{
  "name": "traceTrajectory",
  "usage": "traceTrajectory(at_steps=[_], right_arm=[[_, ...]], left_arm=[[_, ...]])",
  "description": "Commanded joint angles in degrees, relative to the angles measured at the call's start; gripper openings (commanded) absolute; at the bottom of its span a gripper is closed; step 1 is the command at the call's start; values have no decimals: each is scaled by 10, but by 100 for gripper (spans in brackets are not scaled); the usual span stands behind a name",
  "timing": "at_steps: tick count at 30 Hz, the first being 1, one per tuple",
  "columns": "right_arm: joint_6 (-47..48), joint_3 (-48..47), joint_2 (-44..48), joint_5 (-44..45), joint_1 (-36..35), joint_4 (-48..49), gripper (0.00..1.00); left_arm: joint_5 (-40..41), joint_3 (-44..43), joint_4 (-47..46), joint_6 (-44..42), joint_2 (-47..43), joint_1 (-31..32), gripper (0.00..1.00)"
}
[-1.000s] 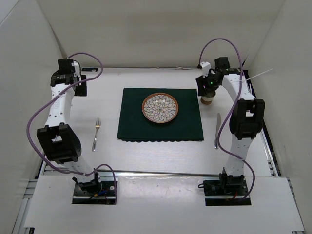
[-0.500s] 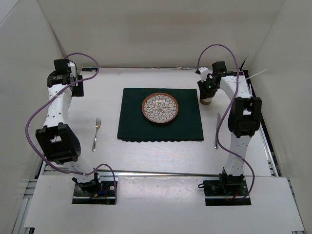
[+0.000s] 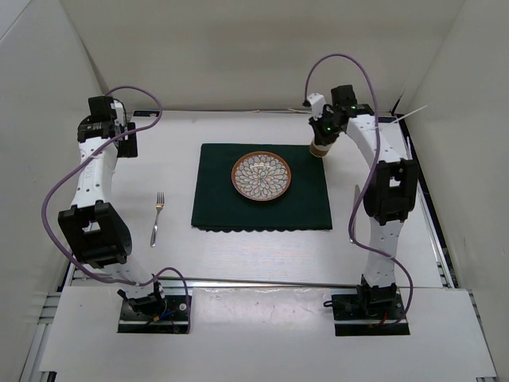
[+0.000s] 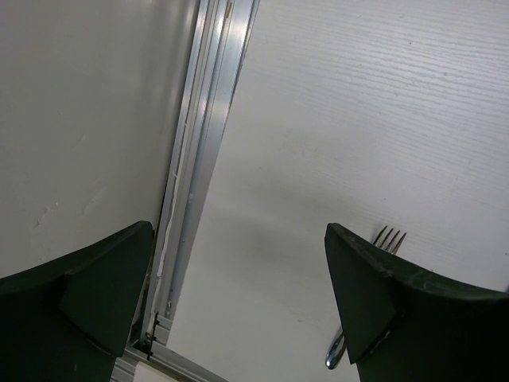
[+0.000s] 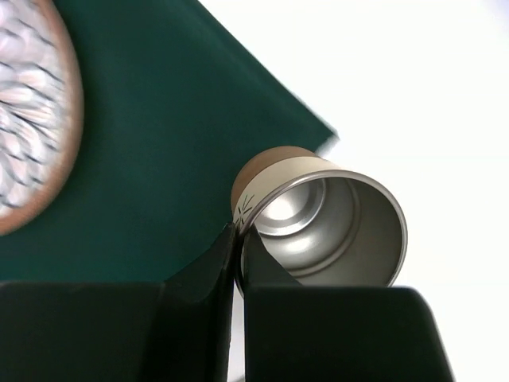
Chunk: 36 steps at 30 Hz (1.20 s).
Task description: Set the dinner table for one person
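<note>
My right gripper (image 5: 238, 231) is shut on the rim of a metal cup (image 5: 326, 223) with a cream wall and a brown base. One finger is inside the cup and one outside. In the top view the cup (image 3: 319, 148) and right gripper (image 3: 322, 132) are over the far right corner of the dark green placemat (image 3: 215, 199). A patterned plate (image 3: 262, 176) lies mid-placemat on the white dinner table (image 3: 238, 247). My left gripper (image 4: 238, 231) stands open and empty above the table's far left, with fork (image 4: 390, 236) tines beside its right finger.
The fork (image 3: 157, 216) lies left of the placemat and a knife (image 3: 355, 213) lies right of it. An aluminium rail (image 4: 203, 159) and a white wall run along the table's left edge, close to my left gripper (image 3: 130, 141). White walls close in the back and right.
My right gripper has closed on the cup's rim and carried it left and farther back, from beside the placemat's right edge to its far right corner. The left arm barely moved.
</note>
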<state>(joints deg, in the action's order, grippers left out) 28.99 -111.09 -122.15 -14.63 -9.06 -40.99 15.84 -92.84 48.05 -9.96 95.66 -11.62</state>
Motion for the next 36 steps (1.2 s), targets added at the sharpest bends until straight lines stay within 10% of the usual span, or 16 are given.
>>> traceTrajectory(at_steps=[1,32,36], right_arm=[[40,-40,3,-3,-46,1,0],[58,-56,-75,44,-83,14,0],[46,-51,-63,38,-89,14,29]], left_arm=[[-6,-8,4,7,-19,-2,100],[-34,14,4,7,-42,-24,100],[-45,14,4,18,-36,-24,100]])
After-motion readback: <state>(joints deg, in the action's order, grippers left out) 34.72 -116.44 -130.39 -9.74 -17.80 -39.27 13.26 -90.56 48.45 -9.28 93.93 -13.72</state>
